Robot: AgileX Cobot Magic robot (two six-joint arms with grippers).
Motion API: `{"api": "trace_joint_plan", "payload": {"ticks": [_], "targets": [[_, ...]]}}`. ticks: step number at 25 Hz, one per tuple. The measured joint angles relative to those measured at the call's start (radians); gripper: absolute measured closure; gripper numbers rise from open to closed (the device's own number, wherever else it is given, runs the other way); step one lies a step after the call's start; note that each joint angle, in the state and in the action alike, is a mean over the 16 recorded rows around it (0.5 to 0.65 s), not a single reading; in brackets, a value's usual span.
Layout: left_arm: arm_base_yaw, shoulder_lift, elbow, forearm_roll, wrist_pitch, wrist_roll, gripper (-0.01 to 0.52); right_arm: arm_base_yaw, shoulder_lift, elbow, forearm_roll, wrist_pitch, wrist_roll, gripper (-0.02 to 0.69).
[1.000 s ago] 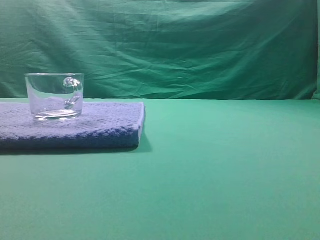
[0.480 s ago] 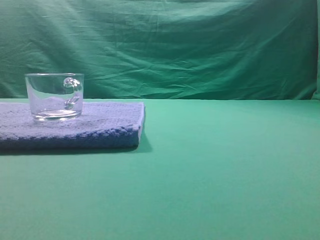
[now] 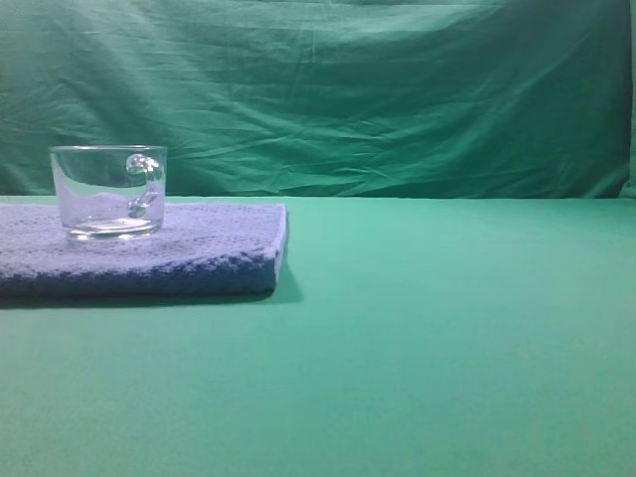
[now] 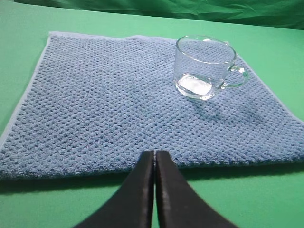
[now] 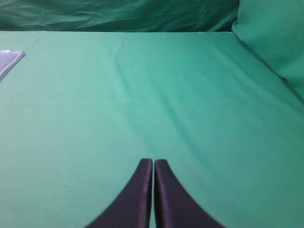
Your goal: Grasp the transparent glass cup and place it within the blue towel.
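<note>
The transparent glass cup [image 3: 107,191] stands upright on the blue towel [image 3: 199,248] at the left of the exterior view, handle to the right. In the left wrist view the cup [image 4: 205,66] stands on the towel's [image 4: 104,104] far right part, well ahead of my left gripper [image 4: 155,154], which is shut and empty over the towel's near edge. My right gripper [image 5: 153,162] is shut and empty above bare green cloth. Neither gripper shows in the exterior view.
A green cloth covers the table [image 3: 447,328] and hangs as a wrinkled backdrop [image 3: 378,89]. In the right wrist view a corner of the towel [image 5: 9,59] shows at the far left, and a green cloth fold [image 5: 275,38] rises at the right.
</note>
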Motion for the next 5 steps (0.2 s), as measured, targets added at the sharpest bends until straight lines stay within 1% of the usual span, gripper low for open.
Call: {"api": "trace_joint_plan", "payload": {"ticks": [5], "targets": [[0.000,0.000,0.000,0.000,0.000,0.000,0.514,0.000,0.000,0.000,0.000,0.000,0.000,0.665]]}}
